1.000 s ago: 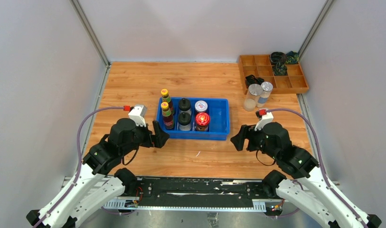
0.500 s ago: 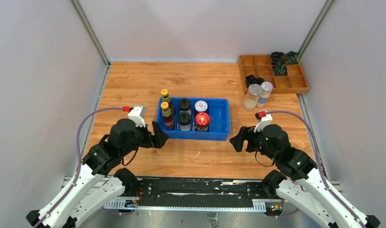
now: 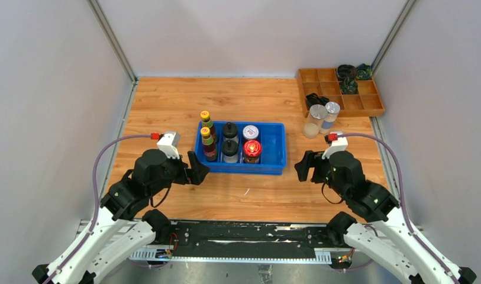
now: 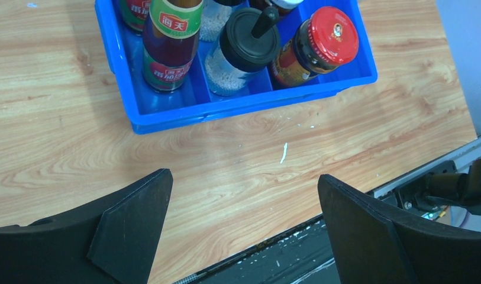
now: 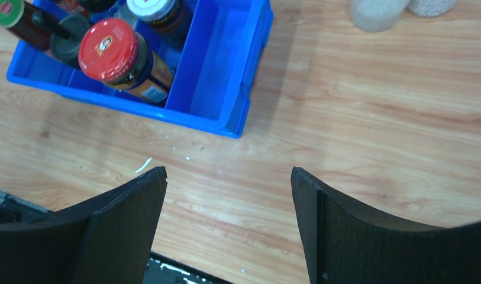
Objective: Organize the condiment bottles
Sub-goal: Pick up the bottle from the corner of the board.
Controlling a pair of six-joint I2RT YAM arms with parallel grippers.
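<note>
1. Condiment bottles [image 3: 229, 145]: I hold none. My left gripper [image 3: 197, 170] and right gripper [image 3: 303, 168] both gape empty near the blue bin's [image 3: 274, 148] front corners.
2. Six stand inside the bin.
3. Two silver-lidded jars [image 3: 323, 115] stand outside, to its right.

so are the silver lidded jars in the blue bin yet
No, the silver-lidded jars stand on the table outside the blue bin, beside the wooden tray.
</note>
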